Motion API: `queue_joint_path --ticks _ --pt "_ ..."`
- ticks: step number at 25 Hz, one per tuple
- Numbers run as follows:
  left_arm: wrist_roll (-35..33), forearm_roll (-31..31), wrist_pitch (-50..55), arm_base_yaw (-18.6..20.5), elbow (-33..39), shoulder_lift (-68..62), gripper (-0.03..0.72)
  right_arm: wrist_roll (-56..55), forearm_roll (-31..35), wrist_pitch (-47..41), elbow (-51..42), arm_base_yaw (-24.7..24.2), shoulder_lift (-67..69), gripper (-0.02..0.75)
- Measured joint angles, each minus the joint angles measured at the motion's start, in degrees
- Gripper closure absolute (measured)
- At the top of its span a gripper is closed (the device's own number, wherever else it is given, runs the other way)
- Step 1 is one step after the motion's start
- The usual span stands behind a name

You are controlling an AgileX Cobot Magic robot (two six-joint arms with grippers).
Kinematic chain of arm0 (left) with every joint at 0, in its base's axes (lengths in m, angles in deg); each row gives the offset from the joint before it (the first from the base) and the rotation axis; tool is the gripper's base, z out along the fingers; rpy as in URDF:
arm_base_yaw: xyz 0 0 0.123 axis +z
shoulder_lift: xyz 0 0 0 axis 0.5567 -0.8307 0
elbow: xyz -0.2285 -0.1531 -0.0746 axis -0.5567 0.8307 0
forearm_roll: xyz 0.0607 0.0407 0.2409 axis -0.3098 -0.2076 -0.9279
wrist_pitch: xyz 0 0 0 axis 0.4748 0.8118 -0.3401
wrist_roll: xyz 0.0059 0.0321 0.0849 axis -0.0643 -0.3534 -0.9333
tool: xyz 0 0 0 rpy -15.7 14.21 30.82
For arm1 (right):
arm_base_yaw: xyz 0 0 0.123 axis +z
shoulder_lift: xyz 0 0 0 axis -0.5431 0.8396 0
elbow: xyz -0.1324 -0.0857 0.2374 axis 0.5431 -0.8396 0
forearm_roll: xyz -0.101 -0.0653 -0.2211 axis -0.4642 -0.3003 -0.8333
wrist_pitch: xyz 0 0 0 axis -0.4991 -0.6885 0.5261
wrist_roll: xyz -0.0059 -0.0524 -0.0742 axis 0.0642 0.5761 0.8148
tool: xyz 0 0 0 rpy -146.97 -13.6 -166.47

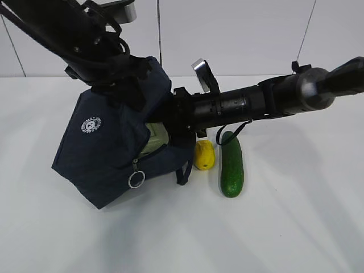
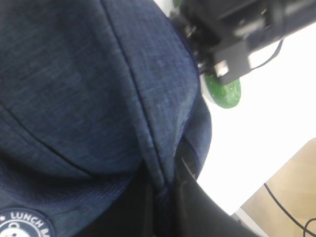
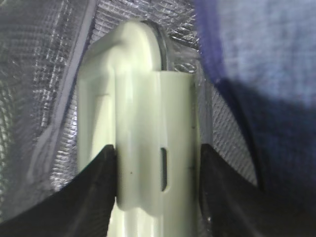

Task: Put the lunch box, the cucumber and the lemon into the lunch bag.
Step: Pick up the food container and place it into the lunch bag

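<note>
- Left gripper (image 1: 122, 85): jaws clenched on the lunch bag (image 1: 108, 153) at far left; keep its mouth lifted.
- Right gripper (image 3: 158, 163): jaws grasping the lunch box (image 3: 143, 123), partly inside; seat it deeper before letting go.
- Lemon (image 1: 204, 154) and cucumber (image 1: 231, 165) wait on the counter (image 1: 296, 216), right.

White table (image 1: 296, 227): matte, plain surface filling the lower exterior view. White wall (image 1: 239, 34): panelled with thin dark seams, rising directly behind the table's far edge. Wood-toned floor (image 2: 291, 197): beyond the table's edge. Black cable (image 2: 284, 205): lying on that floor, near the table.
</note>
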Motion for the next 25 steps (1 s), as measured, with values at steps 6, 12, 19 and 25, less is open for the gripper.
queue_joint_path --ticks 6,12,19,25 --pt "0.00 0.03 -1.20 0.00 0.00 0.00 0.670 0.27 0.86 0.90 0.13 1.36 1.89 0.357" --pt "0.00 -0.27 -1.54 0.00 0.00 -1.10 0.670 0.48 1.09 1.97 0.17 1.70 1.89 0.357" --pt "0.00 -0.07 -1.88 0.00 0.00 -2.75 0.670 0.48 0.73 2.23 0.26 1.70 1.89 0.307" --pt "0.00 -0.07 -1.87 0.00 0.00 -3.00 0.670 0.48 1.11 -0.22 0.44 1.33 1.89 0.284"
